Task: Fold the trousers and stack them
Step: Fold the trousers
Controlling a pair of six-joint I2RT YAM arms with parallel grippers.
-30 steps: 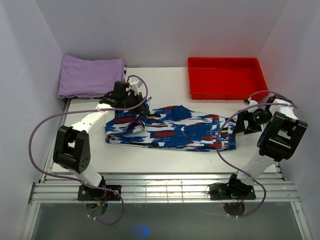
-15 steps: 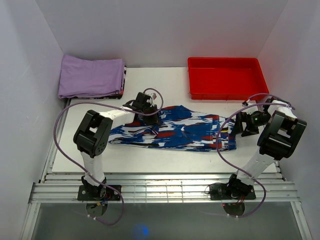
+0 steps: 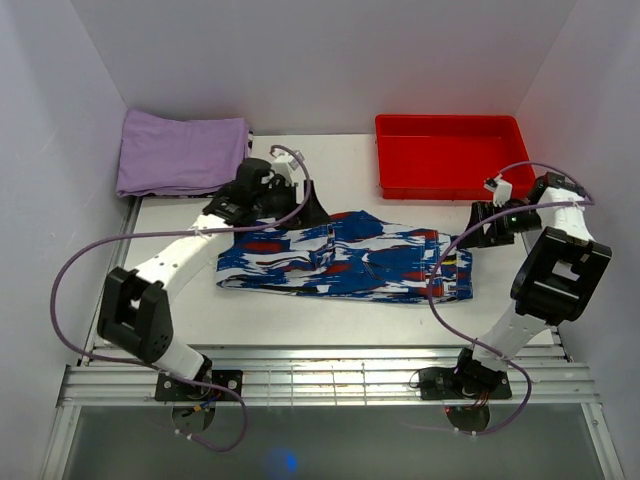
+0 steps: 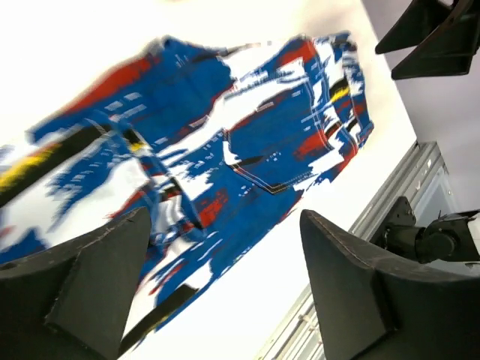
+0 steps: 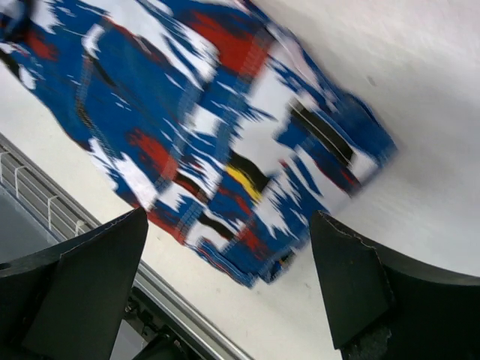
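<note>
The trousers (image 3: pixel 350 258), printed in blue, white, red and black, lie flat across the middle of the table in a long folded strip. My left gripper (image 3: pixel 305 212) hovers open well above their back left part, with nothing between its fingers. In the left wrist view the trousers (image 4: pixel 247 120) stretch away below the spread jaws of the left gripper (image 4: pixel 225 217). My right gripper (image 3: pixel 482 228) stands open just beyond the trousers' right end. The right wrist view shows that end of the trousers (image 5: pixel 187 127) under the right gripper (image 5: pixel 229 217), untouched.
A red tray (image 3: pixel 452 155) stands at the back right. A folded lilac cloth (image 3: pixel 180 150) lies at the back left corner. A metal rail (image 3: pixel 320 375) runs along the table's near edge. White walls close in the left, right and back.
My left gripper has opened, let go of the trousers and moved up. The right gripper has shifted slightly toward the back. The trousers' left end now lies settled.
</note>
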